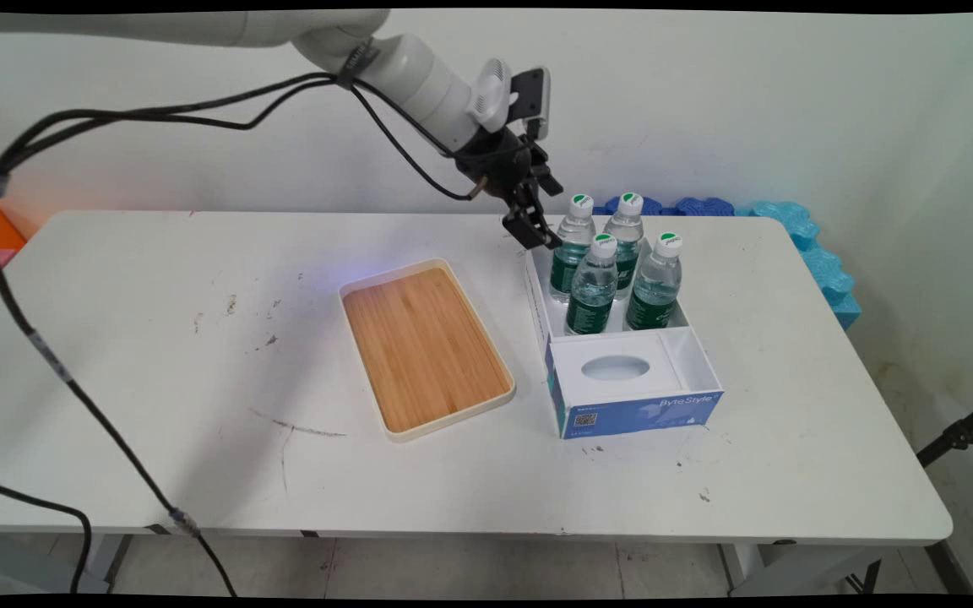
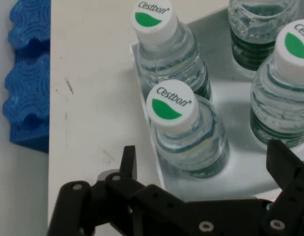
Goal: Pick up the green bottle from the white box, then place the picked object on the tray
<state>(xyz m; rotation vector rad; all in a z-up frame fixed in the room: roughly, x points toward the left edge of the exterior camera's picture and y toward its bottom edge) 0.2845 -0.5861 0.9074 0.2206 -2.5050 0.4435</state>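
Observation:
My black gripper (image 1: 535,233) hangs open just left of and above several small water bottles with white-and-green caps. They stand upright in the rear part of a white box with a blue front (image 1: 638,414). The back-left bottle (image 1: 573,247) is nearest to it. In the hand view this bottle (image 2: 183,132) stands between my spread fingers, the left finger (image 2: 128,161) outside the box wall (image 2: 146,123) and the right finger (image 2: 283,160) over the box floor. Nothing is held. A second bottle (image 2: 166,46) stands beside it along the same wall.
An empty wooden tray with a cream rim (image 1: 423,346) lies left of the box. The box's front half holds a white insert with an oval hole (image 1: 615,367). Blue foam pieces (image 1: 799,232) line the table's back right edge, seen as foam (image 2: 26,73) in the hand view.

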